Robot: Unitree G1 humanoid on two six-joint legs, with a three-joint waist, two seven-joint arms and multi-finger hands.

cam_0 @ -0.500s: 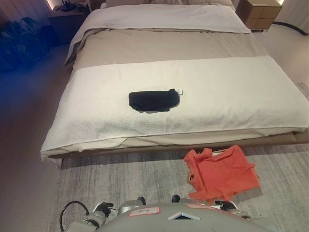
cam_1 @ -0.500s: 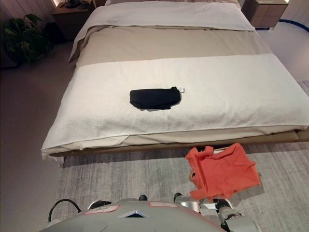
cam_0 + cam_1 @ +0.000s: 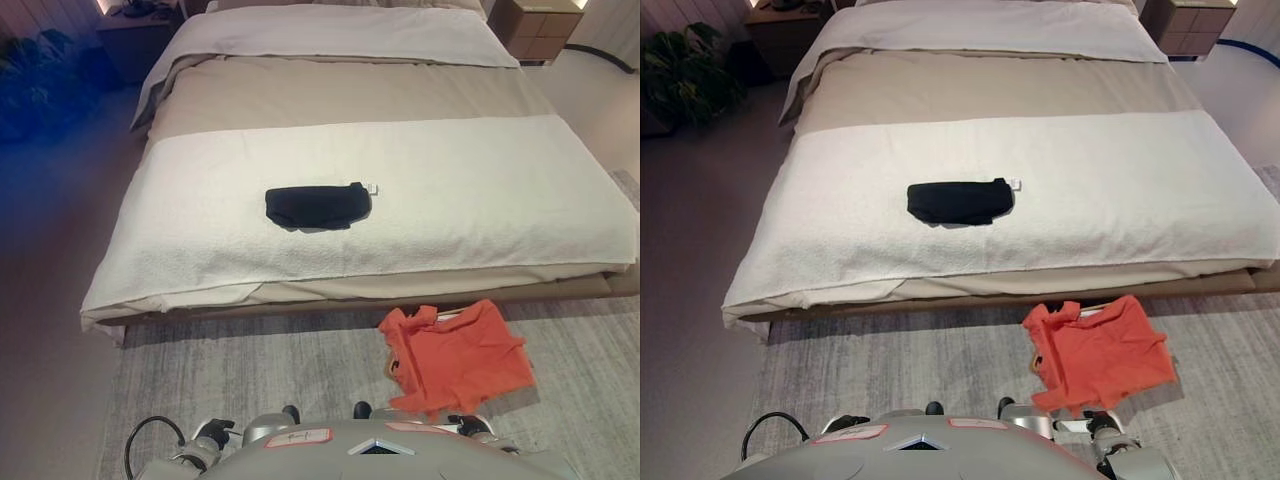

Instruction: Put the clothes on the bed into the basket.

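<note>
A folded black garment (image 3: 317, 206) with a small white tag lies near the middle of the white blanket (image 3: 480, 200) across the foot of the bed. On the grey rug (image 3: 250, 370) in front of the bed, to my right, an orange garment (image 3: 455, 357) is draped over the basket (image 3: 1038, 361). Only a bit of the basket's rim and handle shows from under the cloth. Both of my hands appear in part at the bottom of both eye views.
The bed's foot edge (image 3: 400, 290) runs across the view just ahead of me. A wooden nightstand (image 3: 540, 25) stands at the far right, a dark nightstand (image 3: 780, 25) and a potted plant (image 3: 685, 70) at the far left.
The whole picture has shifted slightly, so the camera moved. The garments and the basket lie where they were.
</note>
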